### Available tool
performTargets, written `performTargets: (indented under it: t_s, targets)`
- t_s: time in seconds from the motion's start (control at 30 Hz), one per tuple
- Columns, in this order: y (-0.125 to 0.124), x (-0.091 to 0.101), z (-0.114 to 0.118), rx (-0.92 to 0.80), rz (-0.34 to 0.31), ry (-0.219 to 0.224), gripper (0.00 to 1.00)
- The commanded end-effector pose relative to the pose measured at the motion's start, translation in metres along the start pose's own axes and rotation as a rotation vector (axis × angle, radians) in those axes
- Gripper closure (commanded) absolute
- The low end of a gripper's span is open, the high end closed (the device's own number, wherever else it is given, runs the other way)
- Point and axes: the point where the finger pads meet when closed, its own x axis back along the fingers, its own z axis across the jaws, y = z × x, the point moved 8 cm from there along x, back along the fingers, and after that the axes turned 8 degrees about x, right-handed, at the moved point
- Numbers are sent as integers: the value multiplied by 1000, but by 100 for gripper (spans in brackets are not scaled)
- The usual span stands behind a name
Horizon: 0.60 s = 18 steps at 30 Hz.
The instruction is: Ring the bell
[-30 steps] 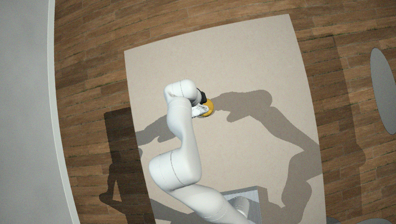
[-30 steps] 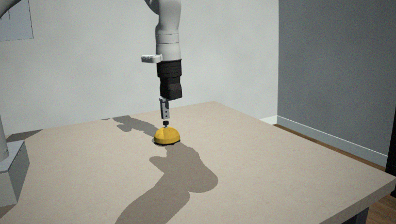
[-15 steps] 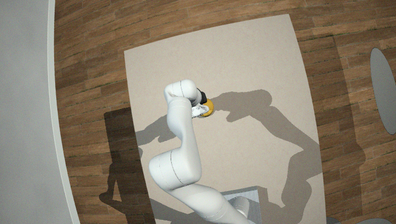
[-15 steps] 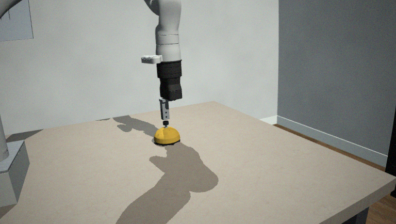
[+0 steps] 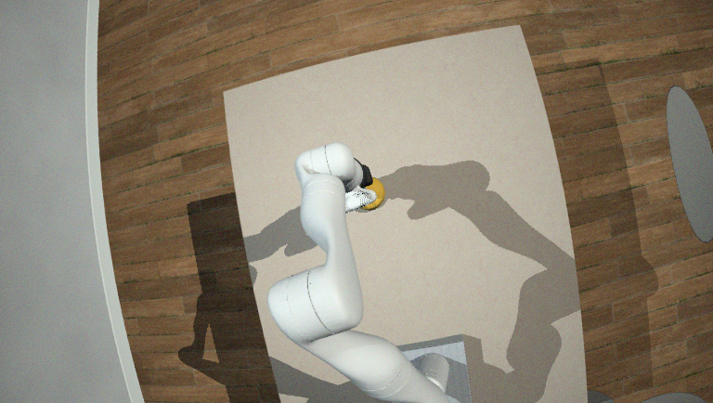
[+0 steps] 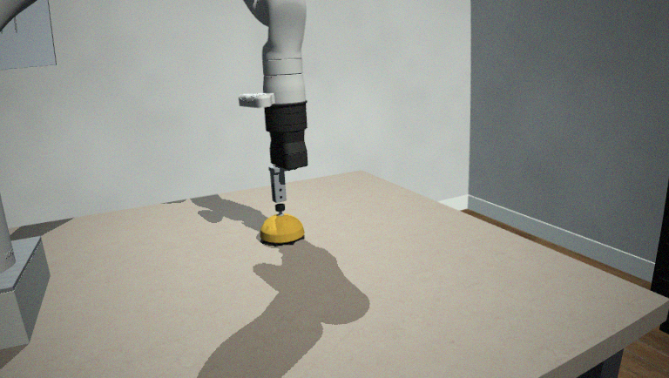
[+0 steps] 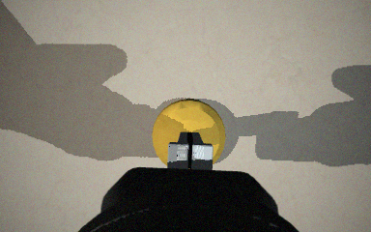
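Note:
A yellow dome bell [image 6: 281, 229] stands on the beige table top, near its middle. Its small black button [image 6: 280, 207] sticks up from the top of the dome. My gripper [image 6: 278, 199] points straight down above the bell, fingers shut with nothing between them. The fingertips rest right on the button, or a hair above it. In the wrist view the shut fingers [image 7: 190, 154] cover the middle of the bell [image 7: 188, 130], so the button is hidden there. In the overhead view the arm hides most of the bell [image 5: 377, 193].
The arm's grey base block [image 6: 19, 290] stands at the table's left edge. The table's right edge [image 6: 567, 260] drops to a wooden floor. A white wall is behind the table.

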Motion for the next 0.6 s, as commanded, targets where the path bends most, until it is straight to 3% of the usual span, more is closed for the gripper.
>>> performTargets:
  t_s: [0.0, 0.57]
  targets:
    - [1, 1, 0, 0, -2, 0, 83]
    - [1, -2, 0, 0, -2, 0, 83]
